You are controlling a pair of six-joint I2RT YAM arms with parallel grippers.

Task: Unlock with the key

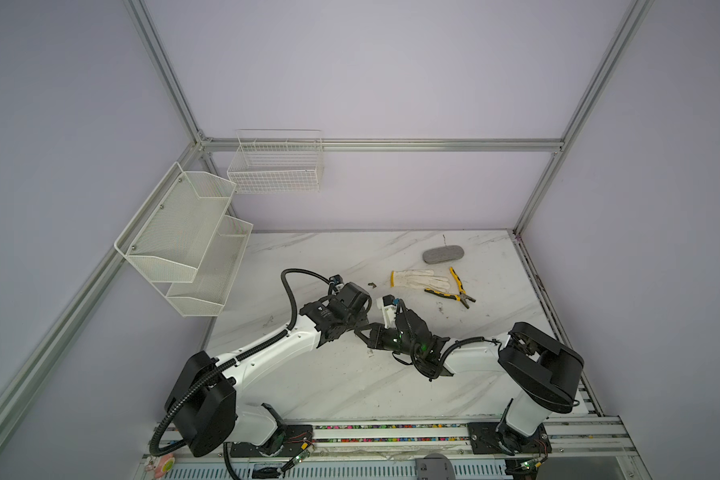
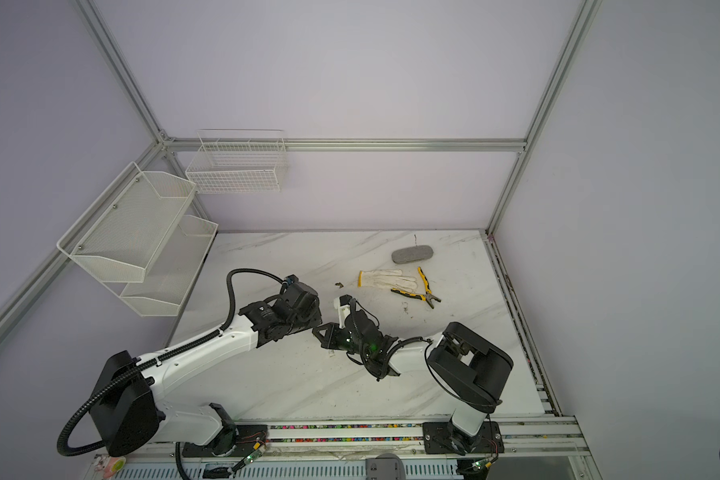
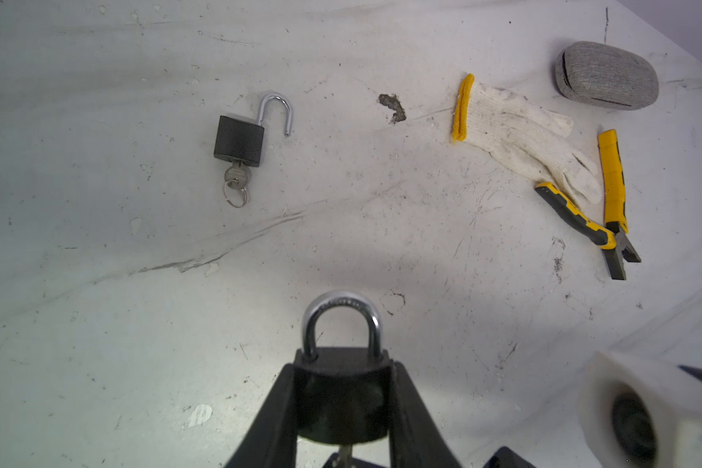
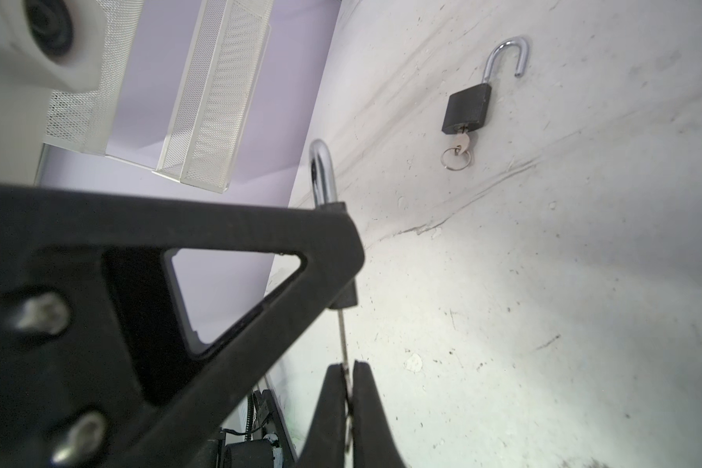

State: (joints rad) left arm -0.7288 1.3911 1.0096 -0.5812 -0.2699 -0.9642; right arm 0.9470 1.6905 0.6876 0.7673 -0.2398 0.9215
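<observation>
In the left wrist view my left gripper (image 3: 343, 370) is shut on the sides of a black padlock (image 3: 341, 399). Its silver shackle (image 3: 341, 312) is closed and points away from the wrist. A key (image 3: 344, 456) sticks out of the lock's underside. In the right wrist view my right gripper (image 4: 347, 366) is shut on that key (image 4: 343, 336), seen edge-on as a thin blade running up into the padlock's base (image 4: 347, 300). A left finger (image 4: 260, 243) hides most of the lock body there. In both top views the grippers meet mid-table: left (image 1: 360, 323), right (image 1: 365, 334).
A second black padlock (image 3: 239, 142) lies on the marble table with its shackle open and a key with a ring in it. To the right lie a white glove (image 1: 420, 280), yellow pliers (image 1: 458, 291) and a grey case (image 1: 442, 254). Mesh shelves (image 1: 183, 241) hang on the left wall.
</observation>
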